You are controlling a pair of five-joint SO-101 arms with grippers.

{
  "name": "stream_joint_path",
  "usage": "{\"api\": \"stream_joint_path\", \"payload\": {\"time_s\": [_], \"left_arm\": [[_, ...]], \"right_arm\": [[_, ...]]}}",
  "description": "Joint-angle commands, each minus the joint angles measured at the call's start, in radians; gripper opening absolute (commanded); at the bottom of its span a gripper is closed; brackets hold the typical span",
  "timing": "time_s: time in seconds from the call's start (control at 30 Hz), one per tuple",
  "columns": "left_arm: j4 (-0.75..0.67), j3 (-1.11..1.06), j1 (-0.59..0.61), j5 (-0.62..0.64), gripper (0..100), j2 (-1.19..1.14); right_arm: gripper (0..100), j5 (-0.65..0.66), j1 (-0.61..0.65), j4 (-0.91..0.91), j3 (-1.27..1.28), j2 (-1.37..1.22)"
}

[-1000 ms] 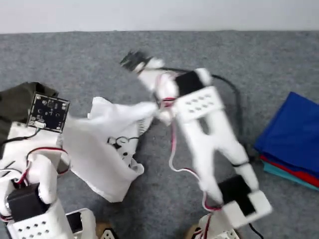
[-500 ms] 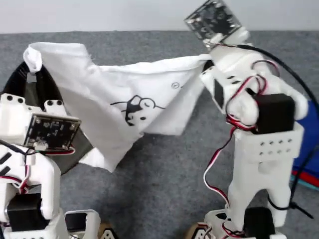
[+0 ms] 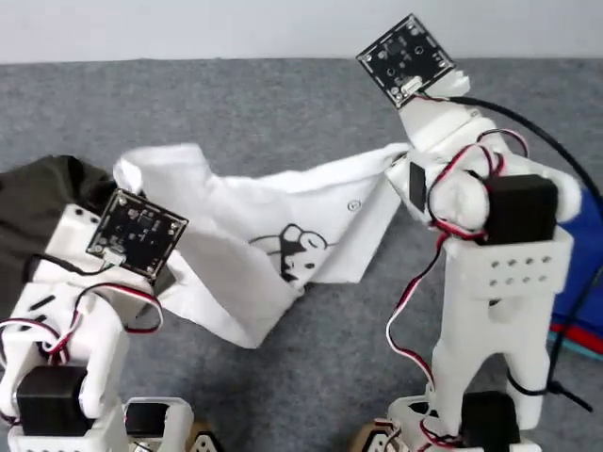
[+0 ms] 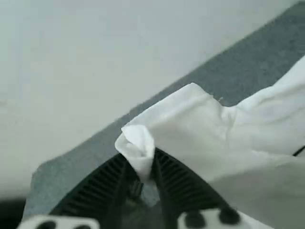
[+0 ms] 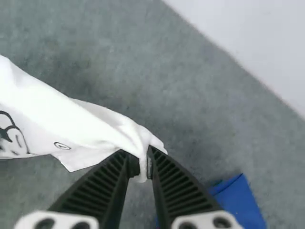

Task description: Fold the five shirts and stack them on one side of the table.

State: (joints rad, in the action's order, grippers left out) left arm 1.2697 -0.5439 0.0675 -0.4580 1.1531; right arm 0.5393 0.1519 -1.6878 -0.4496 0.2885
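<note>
Here the white printed shirt (image 3: 273,245) hangs stretched between the 2 arms over the grey table (image 3: 236,104), sagging in the middle. The left gripper (image 4: 142,174) is clamped on 1 bunched corner, and the right gripper (image 5: 141,168) is pinched on the opposite edge. The fabric looks light, soft and limp, so it will likely droop and crease; corners or hems suit holding best. A dark olive shirt (image 3: 33,202) lies beside the left arm, and a folded blue stack (image 3: 589,282) sits at the table's right.

Nothing legible is showing: the white shirt (image 3: 236,221) is carrying a black drawn figure (image 3: 300,252) and a small circled mark (image 3: 353,205), too small to read.
</note>
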Motion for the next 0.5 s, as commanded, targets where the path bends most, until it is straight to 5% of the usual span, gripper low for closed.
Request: {"api": "stream_joint_path", "payload": {"time_s": [0.0,0.47], "left_arm": [[0.058,0.038,0.012,-0.002,14,0.008],[0.207,0.104,0.112,-0.002,15,-0.037]], "right_arm": [[1.1,0.002,-0.015,0.007,0.012,0.035],[1.3,0.008,-0.124,0.021,0.034,0.045]]}}
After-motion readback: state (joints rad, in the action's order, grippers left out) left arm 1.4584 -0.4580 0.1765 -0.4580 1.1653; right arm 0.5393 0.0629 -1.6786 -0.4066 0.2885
